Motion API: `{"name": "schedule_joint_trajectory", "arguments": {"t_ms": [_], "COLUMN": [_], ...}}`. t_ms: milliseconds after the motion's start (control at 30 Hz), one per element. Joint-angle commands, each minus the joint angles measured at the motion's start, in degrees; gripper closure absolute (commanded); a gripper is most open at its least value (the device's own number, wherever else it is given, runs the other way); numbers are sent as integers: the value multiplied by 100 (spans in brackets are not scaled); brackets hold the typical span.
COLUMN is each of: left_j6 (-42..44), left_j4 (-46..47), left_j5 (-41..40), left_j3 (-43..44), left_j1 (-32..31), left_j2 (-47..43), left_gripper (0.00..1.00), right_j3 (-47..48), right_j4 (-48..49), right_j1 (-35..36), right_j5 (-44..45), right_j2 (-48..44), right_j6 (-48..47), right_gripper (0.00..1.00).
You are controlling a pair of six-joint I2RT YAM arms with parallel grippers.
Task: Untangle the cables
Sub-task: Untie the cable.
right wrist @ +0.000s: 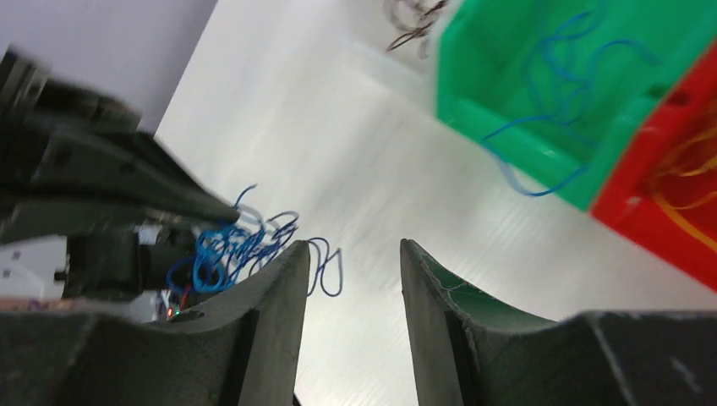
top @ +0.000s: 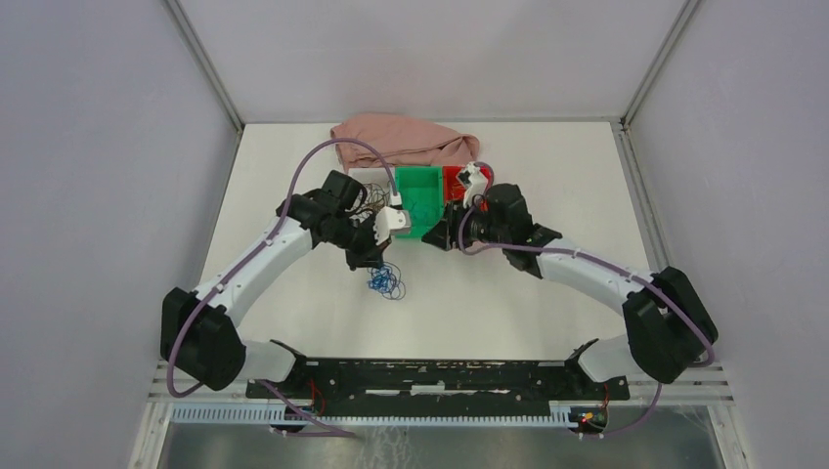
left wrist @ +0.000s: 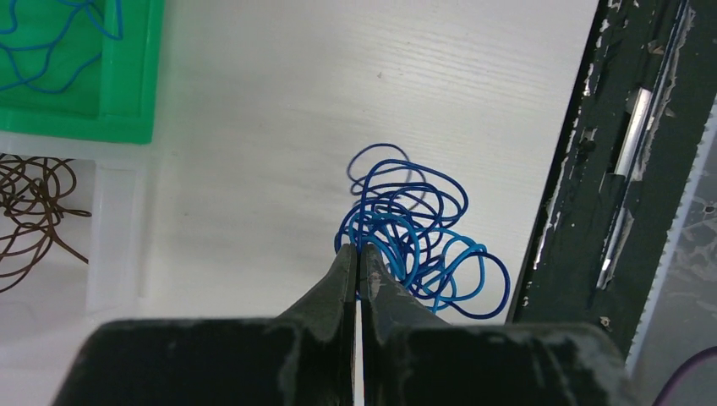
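A curly bundle of blue cables (left wrist: 414, 224) hangs from my left gripper above the white table, also seen from above (top: 386, 281) and from the right wrist (right wrist: 228, 249). My left gripper (left wrist: 357, 249) is shut, its tips pinching a strand at the bundle's near edge (top: 369, 258). More blue cables (right wrist: 566, 76) lie in the green bin (top: 420, 186), one strand hanging over its wall. Yellow-orange cables (right wrist: 689, 182) sit in the red bin (right wrist: 651, 224). Brown cables (left wrist: 34, 199) rest in a white tray (left wrist: 114, 245). My right gripper (right wrist: 351, 245) is open and holds nothing, right of the bundle (top: 440, 234).
A pink cloth (top: 406, 137) lies at the back of the table behind the bins. The black base rail (left wrist: 583, 211) runs close by the blue bundle along the near edge. The purple hoses (top: 337, 151) arch over both arms.
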Motion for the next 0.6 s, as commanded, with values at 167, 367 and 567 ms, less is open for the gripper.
{"name": "schedule_joint_trajectory", "arguments": {"t_ms": [167,367,567], "left_j6": [-502,-473,-447], "left_j4": [-44,-323,-557], "left_j5": [221,229,257], "left_j3": [-16,290,606], "left_j1": [-14,-16,-18], "left_j2": [-518,-590,-657], "left_gripper": [97,97,97], "right_j3": [-882,-895,-1120], "right_j4": [2134,2049,2196], "right_j1": [1265,1769,2042], "right_j5": [-216,-38,469], "right_j2": [-493,-222,-151], "right_j6": [-705,-1034,-1319], "right_gripper": [49,42,28]}}
